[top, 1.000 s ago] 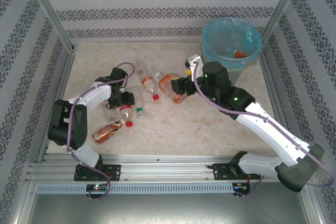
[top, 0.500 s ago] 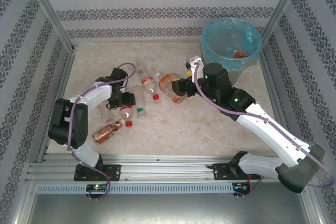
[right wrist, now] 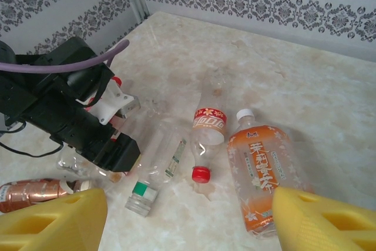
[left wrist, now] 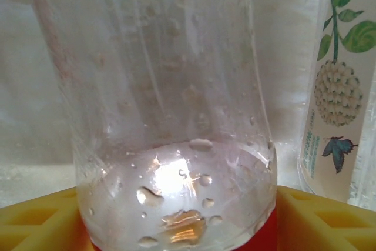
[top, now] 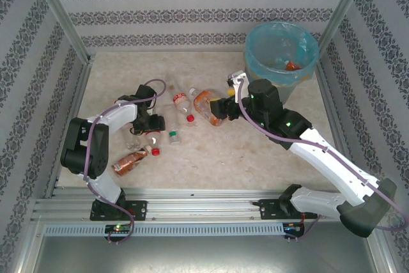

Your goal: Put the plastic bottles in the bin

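Marbled tabletop, bag-lined bin, bottle inside

Plastic bottles lying scattered left of centre, blue-lined bin upright far right

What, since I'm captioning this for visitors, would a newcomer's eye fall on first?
The big blue-lined bin in the far right corner, then the plastic bottles strewn left of centre. The left gripper sits among them, straddling a clear bottle; the right gripper hovers open over an orange-labelled bottle.
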You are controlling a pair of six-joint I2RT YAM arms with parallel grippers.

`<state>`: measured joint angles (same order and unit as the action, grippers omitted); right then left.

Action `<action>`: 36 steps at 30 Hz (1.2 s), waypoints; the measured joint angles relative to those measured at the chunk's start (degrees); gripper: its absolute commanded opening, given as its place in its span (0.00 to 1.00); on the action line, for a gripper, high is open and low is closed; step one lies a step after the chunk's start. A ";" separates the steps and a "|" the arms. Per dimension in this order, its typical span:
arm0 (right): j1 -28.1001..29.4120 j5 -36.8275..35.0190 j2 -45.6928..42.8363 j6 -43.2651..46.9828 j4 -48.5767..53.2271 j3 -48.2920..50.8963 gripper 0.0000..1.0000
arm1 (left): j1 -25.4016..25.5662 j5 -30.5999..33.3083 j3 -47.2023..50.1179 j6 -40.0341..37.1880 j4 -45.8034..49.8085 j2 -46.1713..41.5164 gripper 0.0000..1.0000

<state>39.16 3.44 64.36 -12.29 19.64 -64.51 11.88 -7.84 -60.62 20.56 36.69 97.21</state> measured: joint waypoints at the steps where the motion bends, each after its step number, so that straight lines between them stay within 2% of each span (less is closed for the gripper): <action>1: 0.00 0.00 0.04 0.00 0.02 0.04 0.75 | 0.00 -0.13 0.11 0.00 -0.11 0.13 0.73; 8: 0.00 0.00 0.17 0.02 -0.04 0.04 0.75 | 0.00 -0.13 1.01 0.00 -1.60 1.49 0.72; 15: 0.00 0.00 0.17 0.02 -0.15 0.20 0.76 | 0.00 0.11 1.27 -0.24 -2.03 2.49 0.64; 22: 0.00 -0.17 0.17 0.04 -0.13 0.20 0.76 | 0.00 0.09 1.27 -0.42 -2.03 2.03 0.62; 36: 0.00 -0.17 0.17 0.33 -0.13 0.17 0.76 | 0.00 5.09 -1.66 -0.85 1.79 -6.19 0.61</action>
<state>39.16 3.27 64.53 -11.97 19.51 -64.34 11.88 -2.74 -62.28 19.70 38.48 91.02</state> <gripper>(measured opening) 0.758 0.618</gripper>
